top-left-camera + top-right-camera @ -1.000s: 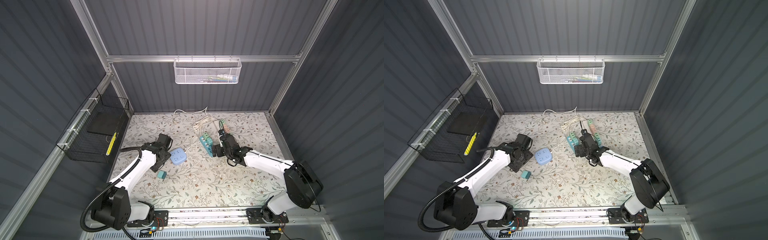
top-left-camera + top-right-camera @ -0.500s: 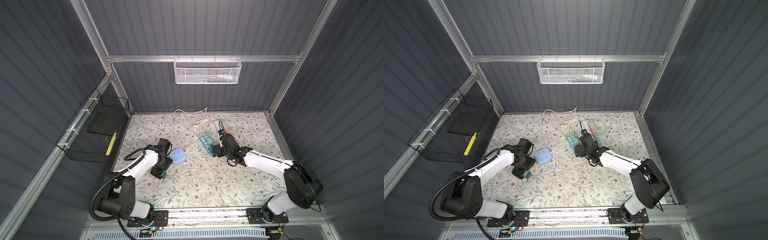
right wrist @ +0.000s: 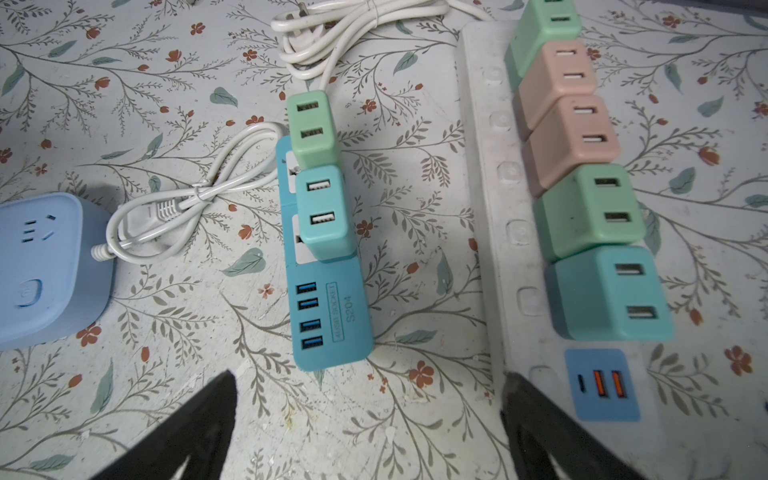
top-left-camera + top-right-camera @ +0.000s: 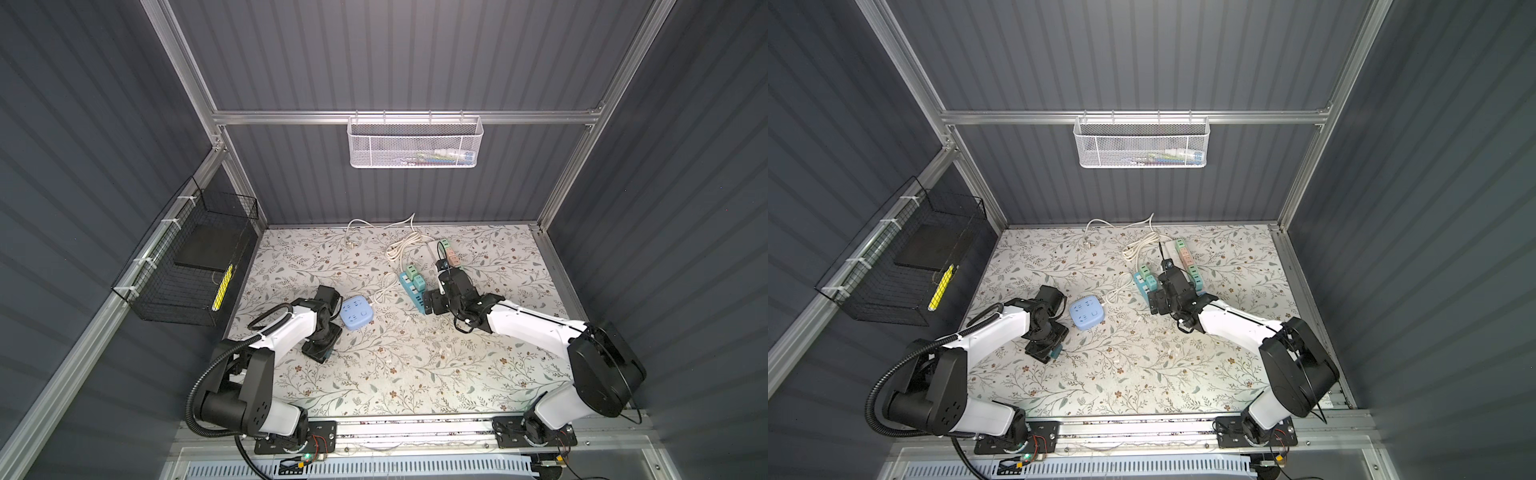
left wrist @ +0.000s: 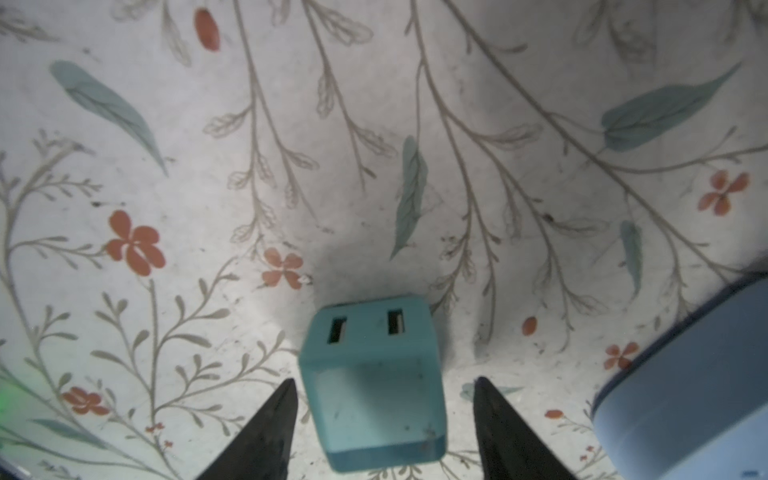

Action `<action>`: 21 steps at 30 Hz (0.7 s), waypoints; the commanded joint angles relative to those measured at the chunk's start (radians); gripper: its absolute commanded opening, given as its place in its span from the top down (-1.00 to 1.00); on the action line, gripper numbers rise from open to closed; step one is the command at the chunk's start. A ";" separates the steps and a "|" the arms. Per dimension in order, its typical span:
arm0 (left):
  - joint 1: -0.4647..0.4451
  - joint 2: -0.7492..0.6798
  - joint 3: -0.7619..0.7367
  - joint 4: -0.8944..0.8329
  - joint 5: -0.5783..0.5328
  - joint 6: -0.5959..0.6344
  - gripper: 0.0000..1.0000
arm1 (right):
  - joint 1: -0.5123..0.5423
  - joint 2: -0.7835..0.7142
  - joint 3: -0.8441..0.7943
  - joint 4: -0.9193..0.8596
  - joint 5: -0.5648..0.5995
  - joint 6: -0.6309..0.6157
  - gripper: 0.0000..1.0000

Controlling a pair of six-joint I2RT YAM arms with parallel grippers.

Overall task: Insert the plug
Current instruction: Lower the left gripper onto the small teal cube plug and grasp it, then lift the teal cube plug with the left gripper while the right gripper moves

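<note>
Small teal two-port cube plug (image 5: 372, 382) on floral mat (image 5: 498, 124), left gripper (image 5: 384, 379) straddling it, fingers (image 5: 266, 436) unclamped (gap beside one), right gripper (image 3: 369, 374) spread wide, empty.

Teal plug (image 4: 328, 354) mostly hidden under left hand (image 4: 318, 351) from above; blue socket cube (image 5: 685, 386) cropped.

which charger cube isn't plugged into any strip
The teal cube lying loose between the left tool's fingers; all others stand on the blue strip or white strip.
</note>
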 commanded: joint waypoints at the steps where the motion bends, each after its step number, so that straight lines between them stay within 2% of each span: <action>1: 0.009 0.028 -0.031 0.028 -0.006 0.020 -0.22 | 0.008 0.003 0.004 -0.006 0.013 -0.008 -0.98; 7: 0.009 0.011 -0.031 0.015 -0.042 0.080 0.02 | 0.010 0.003 0.004 -0.007 0.016 -0.011 -0.98; 11: 0.006 -0.055 0.019 -0.024 -0.124 0.202 0.20 | 0.011 0.002 0.004 -0.007 0.018 -0.011 -0.98; 15: -0.002 -0.122 0.049 -0.016 -0.155 0.346 0.22 | 0.012 0.001 0.004 -0.007 0.039 -0.012 -0.98; 18: -0.077 -0.126 0.114 -0.009 -0.174 0.473 0.24 | 0.013 -0.008 -0.001 -0.009 0.058 -0.007 -0.98; 21: -0.216 -0.059 0.249 -0.078 -0.250 0.601 0.27 | 0.012 -0.022 -0.007 -0.009 0.088 0.004 -0.98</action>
